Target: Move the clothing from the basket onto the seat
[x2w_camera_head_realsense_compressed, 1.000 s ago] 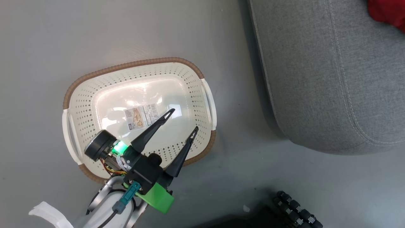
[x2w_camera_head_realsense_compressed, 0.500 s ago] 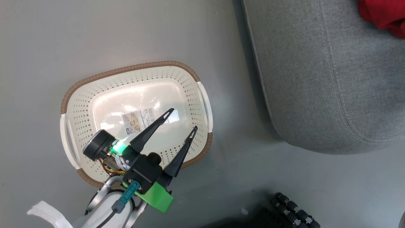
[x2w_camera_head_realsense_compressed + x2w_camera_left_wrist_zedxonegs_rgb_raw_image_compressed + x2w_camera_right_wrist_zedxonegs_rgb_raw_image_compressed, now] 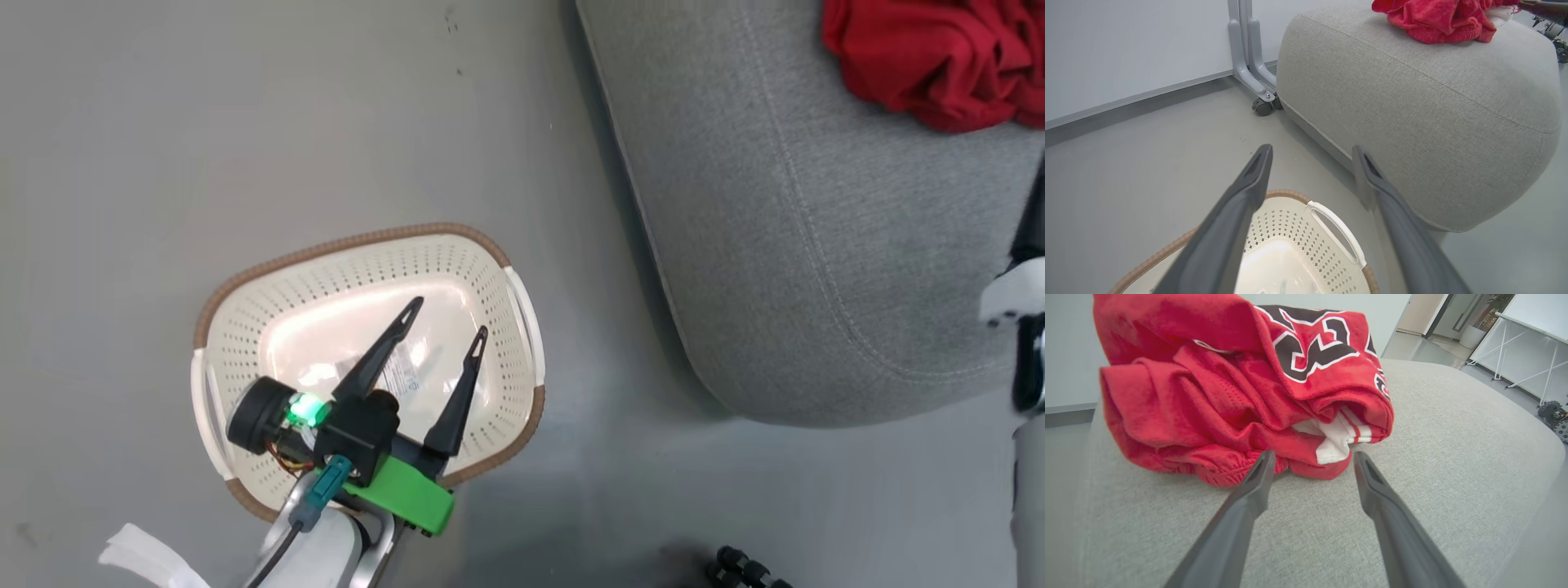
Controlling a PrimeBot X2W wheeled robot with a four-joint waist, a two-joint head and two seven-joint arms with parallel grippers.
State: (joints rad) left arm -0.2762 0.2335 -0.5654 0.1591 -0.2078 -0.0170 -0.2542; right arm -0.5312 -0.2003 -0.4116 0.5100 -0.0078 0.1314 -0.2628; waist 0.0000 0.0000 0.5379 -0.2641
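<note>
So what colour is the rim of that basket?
Brown, with a woven look, on a cream-white perforated basket. The head view shows it best.

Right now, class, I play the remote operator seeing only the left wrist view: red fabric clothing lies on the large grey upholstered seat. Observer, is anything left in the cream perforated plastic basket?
Observer: No. In the head view the cream perforated plastic basket shows a bare floor except for a label sticker.
Operator: Is the pile plain red?
Observer: No. The right wrist view shows black-and-white lettering on the red fabric clothing.
Operator: Do the right arm's jaws grip it?
Observer: No. They stand open above the grey upholstered seat, tips at the pile's near edge.
</note>
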